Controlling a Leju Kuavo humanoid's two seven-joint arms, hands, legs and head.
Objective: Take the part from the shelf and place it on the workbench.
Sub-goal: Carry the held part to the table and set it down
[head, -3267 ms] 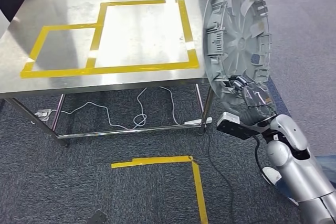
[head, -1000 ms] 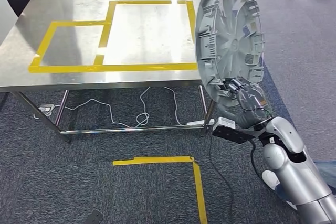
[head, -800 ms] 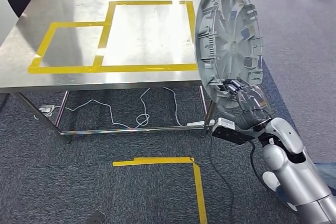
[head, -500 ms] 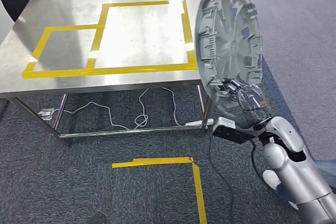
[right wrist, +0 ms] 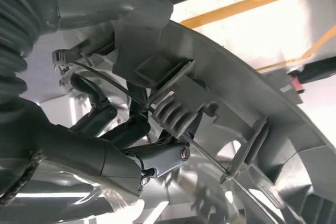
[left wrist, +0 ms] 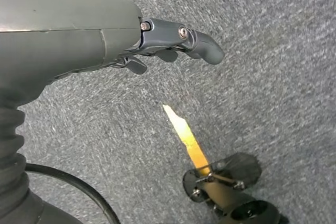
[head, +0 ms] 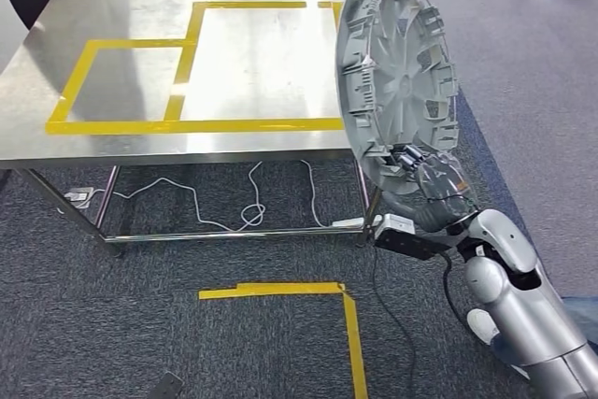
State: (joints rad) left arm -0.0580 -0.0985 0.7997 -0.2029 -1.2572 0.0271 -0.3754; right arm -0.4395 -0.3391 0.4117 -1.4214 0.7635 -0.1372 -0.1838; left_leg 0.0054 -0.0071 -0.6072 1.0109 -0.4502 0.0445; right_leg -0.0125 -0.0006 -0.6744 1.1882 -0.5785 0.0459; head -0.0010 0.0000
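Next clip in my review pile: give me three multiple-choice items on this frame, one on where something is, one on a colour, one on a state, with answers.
1. Where is the wheel cover?
A. Lying flat on the workbench
B. Held up by the right hand, by the workbench's right end
C. On the carpet

2. What colour is the tape on the workbench?
A. Yellow
B. Red
C. Blue

3. What is the left hand doing?
A. Gripping the cover
B. Pressing the table
C. Holding nothing, above the carpet

Answers:
1 B: the head view shows the right hand gripping the cover's lower rim, the cover upright in the air.
2 A: yellow strips outline rectangles on the steel top.
3 C: the left wrist view shows its fingers with nothing in them and grey carpet beyond.
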